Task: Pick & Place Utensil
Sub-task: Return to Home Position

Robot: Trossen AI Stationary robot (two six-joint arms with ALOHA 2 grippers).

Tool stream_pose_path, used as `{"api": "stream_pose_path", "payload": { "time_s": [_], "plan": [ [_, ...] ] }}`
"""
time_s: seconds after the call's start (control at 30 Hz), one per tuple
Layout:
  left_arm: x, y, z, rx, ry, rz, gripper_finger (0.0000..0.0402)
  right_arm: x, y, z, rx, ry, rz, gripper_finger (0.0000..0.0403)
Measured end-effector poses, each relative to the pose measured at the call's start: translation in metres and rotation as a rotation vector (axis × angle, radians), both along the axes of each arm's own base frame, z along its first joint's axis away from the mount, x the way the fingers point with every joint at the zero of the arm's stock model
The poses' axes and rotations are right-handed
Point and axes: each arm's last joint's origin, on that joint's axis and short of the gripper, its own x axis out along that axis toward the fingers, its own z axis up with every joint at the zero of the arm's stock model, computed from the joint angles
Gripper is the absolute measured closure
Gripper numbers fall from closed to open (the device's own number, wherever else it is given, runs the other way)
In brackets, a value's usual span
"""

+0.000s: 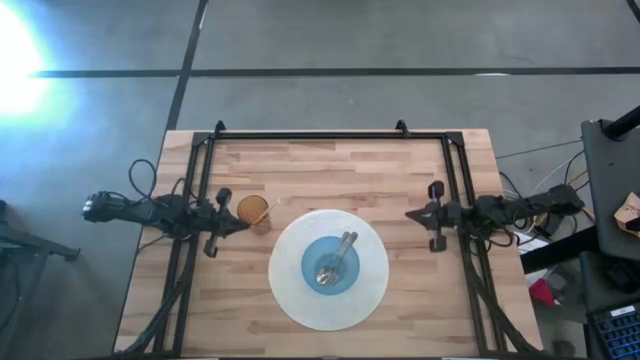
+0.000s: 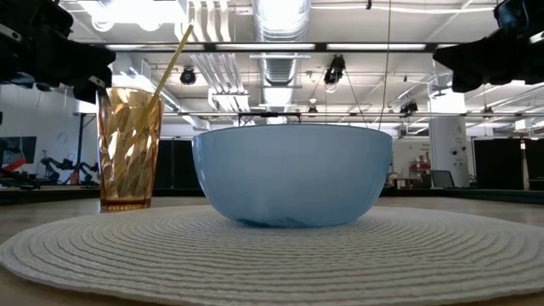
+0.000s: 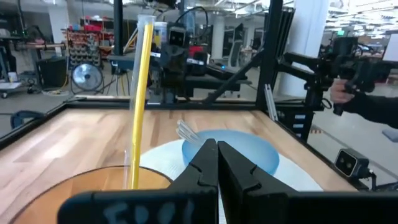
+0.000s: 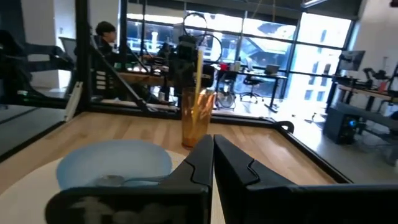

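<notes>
**A:** Since the utensils already lie in the blue bowl, why do the arms sit so far out?

**B:** I'd judge they are clearing off to rest. The left gripper is at the table's left side, just beside the cup. The right gripper is at the right side, well apart from the bowl. Each has its jaws pressed together with nothing between them.

**A:** And the bowl is in the middle?

**B:** It is centred on the round white placemat, toward the near edge. The utensils rest side by side with their handles leaning on the far-right rim, so they cannot roll out. The amber cup stands just off the mat's far-left edge. The yellow straw is propped at a slant against its lip, which is how a long, light thing settles in a tall glass.

**A:** Is there anything to read?

**B:** Only pale scrawled marks on each gripper's body in the wrist views, and they are too smeared to make out. I can see no brand on the cup, bowl or mat.
</notes>
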Motion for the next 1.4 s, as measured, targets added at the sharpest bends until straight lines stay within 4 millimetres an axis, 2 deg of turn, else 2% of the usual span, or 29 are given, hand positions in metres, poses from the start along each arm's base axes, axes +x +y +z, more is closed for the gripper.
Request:
{"api": "stream_pose_path", "payload": {
  "time_s": [0.27,0.5,0.63,1.4],
  "plan": [
    [0.0,-0.0003,-0.0012,-0.014,0.015,-0.01,0.0401,0.001,-0.0077,-0.0002,-0.022,0.003,-0.075,0.0394],
    [0.0,-0.0003,-0.0013,-0.026,0.017,-0.011,0.0401,0.002,-0.0084,-0.0045,0.022,0.044,0.026,0.0394],
    [0.0,-0.0003,-0.0013,-0.036,0.018,-0.012,0.0401,0.0021,-0.0084,-0.0087,0.053,0.087,0.028,0.0394],
    [0.0,-0.0004,-0.0012,-0.062,0.021,-0.013,0.0401,0.0021,-0.0084,-0.0086,0.041,0.086,0.027,0.0394]
  ]
}}
